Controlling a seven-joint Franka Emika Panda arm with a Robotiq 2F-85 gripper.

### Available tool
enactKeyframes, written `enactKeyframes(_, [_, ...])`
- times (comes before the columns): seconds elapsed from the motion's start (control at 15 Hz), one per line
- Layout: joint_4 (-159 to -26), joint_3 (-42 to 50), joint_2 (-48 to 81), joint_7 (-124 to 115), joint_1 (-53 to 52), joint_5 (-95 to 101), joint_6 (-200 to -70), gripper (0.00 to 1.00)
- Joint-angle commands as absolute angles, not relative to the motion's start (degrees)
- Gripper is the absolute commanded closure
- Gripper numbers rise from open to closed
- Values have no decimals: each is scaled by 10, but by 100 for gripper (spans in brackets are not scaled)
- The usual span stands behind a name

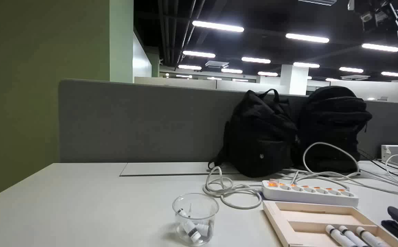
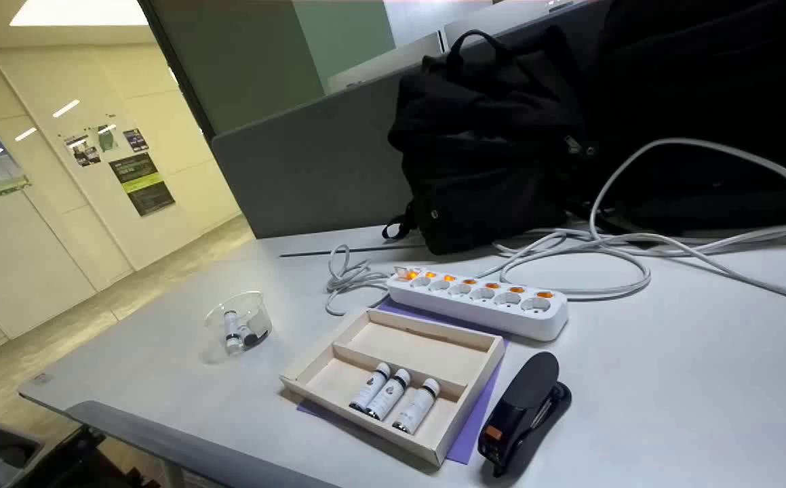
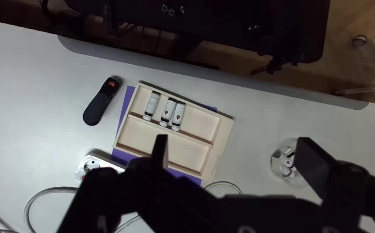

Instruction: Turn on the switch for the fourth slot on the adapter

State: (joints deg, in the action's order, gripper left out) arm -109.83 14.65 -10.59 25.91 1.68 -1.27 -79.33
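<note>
The adapter is a long white power strip with sockets and a row of orange switches. It lies behind the wooden tray in both exterior views (image 1: pixel 308 197) (image 2: pixel 481 305). The large end switch (image 2: pixel 407 274) and the small ones beside it glow bright orange. The switches farther along, such as a middle one (image 2: pixel 492 285), look duller. In the wrist view only one end of the adapter (image 3: pixel 92 165) shows; my gripper hides the rest. My gripper (image 3: pixel 236 152) is wide open and empty, high above the table. Dark machine parts (image 1: pixel 377 17) hang at the top right of an exterior view.
The wooden tray (image 2: pixel 399 352) holds three white tubes on a purple sheet (image 2: pixel 467 440). A black stapler (image 2: pixel 525 413) lies beside it. A clear cup (image 1: pixel 195 219) holds more tubes. White cords (image 2: pixel 610 244) loop behind the adapter. Black backpacks (image 1: pixel 260 137) stand against the grey partition (image 1: pixel 144 123).
</note>
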Motion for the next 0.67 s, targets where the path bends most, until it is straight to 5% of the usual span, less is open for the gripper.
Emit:
enactKeyframes(0.0, [-1097,131,-104,262,34,-15,-793,0])
enactKeyframes(0.6, [-1106,130,-98,260,39,-17,-865,0])
